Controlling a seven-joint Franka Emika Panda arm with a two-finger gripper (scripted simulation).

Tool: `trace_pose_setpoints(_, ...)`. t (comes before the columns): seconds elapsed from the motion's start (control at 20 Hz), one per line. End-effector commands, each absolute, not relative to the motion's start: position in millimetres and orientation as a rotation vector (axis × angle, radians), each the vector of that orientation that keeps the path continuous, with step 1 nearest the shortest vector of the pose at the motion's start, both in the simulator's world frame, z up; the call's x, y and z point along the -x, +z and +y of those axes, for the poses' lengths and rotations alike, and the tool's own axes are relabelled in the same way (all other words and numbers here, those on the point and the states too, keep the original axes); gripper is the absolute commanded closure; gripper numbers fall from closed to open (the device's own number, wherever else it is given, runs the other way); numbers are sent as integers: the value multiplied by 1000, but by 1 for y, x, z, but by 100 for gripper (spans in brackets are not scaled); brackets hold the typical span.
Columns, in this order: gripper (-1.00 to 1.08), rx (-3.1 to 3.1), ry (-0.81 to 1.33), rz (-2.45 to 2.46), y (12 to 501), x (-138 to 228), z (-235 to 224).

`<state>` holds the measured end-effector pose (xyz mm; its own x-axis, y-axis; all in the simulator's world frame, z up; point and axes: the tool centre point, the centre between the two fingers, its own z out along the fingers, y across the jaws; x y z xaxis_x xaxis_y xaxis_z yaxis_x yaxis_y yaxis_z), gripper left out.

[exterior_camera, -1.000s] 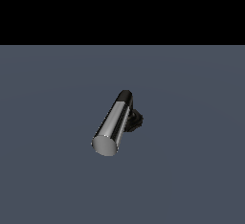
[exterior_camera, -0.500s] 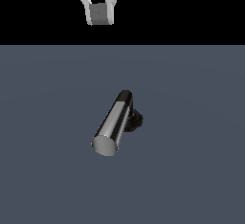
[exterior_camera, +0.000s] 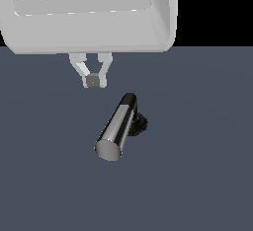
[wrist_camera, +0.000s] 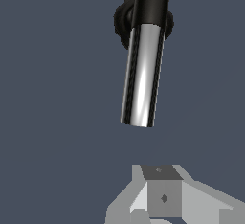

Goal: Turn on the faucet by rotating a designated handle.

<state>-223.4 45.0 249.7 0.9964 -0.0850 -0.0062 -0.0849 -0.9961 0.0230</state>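
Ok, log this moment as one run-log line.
phase: approach | gripper: shut, empty, apart from handle | faucet: untouched | contact: none

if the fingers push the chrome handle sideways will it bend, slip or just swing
Probably swings: the handle joins the black base at one end. It looks a rigid bar, unlikely to bend. Its glossy round surface may let the fingers slide off.

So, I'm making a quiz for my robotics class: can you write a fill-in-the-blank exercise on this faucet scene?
1. The gripper is ____ the handle, not touching it.
2. The gripper's fingers are pressed ____, with nothing between them.
3. The faucet's base is ____ in colour.
4. The handle's free end is flat and ____.

Missing words: apart from; together; black; grey
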Motion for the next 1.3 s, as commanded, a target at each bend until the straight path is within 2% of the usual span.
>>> trace_pose_setpoints(0.0,108,-3119,-9,-140,232,221,50)
trace_pose_setpoints(0.7,108,-3133,-3,-171,143,206,76)
trace_pose_setpoints(1.25,108,-3138,-1,-183,107,197,87)
